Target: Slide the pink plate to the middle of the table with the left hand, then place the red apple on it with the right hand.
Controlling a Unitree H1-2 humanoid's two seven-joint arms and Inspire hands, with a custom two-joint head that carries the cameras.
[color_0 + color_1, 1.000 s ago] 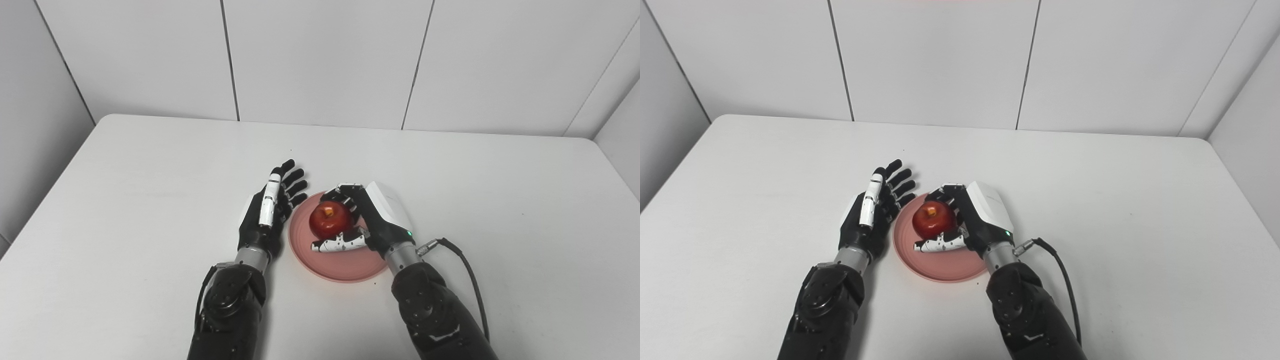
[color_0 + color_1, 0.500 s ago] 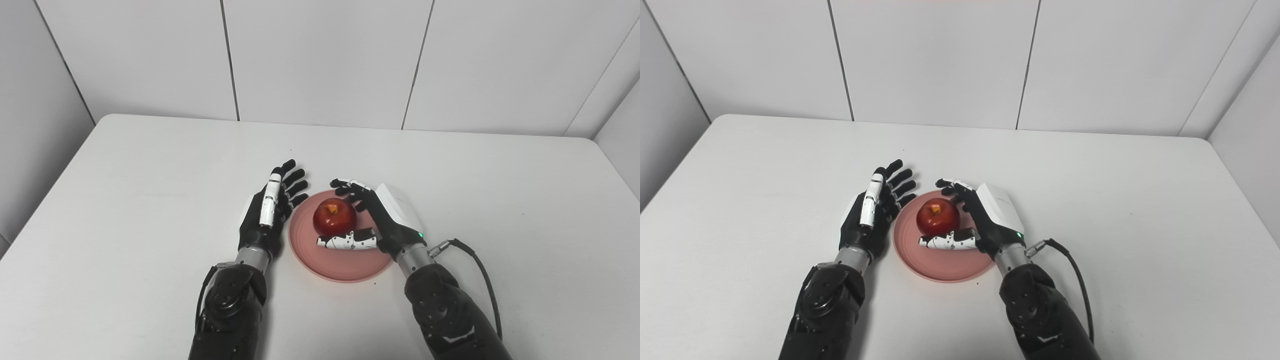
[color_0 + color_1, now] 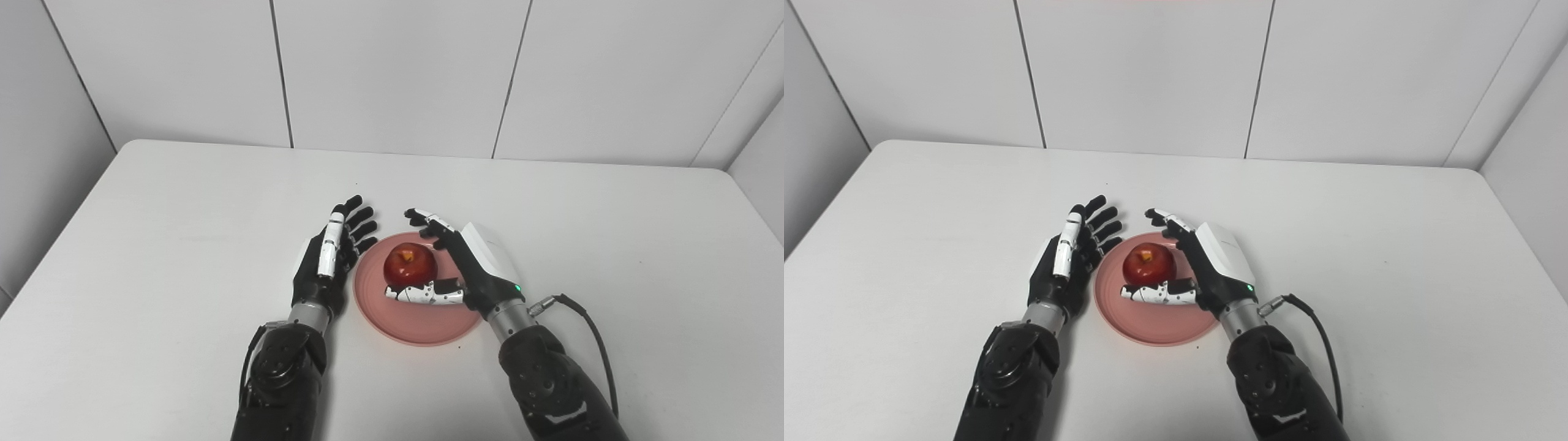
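White table [image 3: 184,202] spans scene, grey panelled wall [image 3: 392,67] behind. Pink plate [image 3: 422,321] sits near table middle. Left hand [image 3: 327,260] just beside plate's left rim — fingers straight, spread, holding nothing. Right hand [image 3: 468,263] over plate's right side, fingers uncurled and apart, thumb lying in front of fruit — not gripping. Red apple [image 3: 410,265] rests upright on plate, stem end up.

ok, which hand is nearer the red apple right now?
Right. The right hand is open around the red apple, thumb just in front of it. The left hand is open beside the pink plate.
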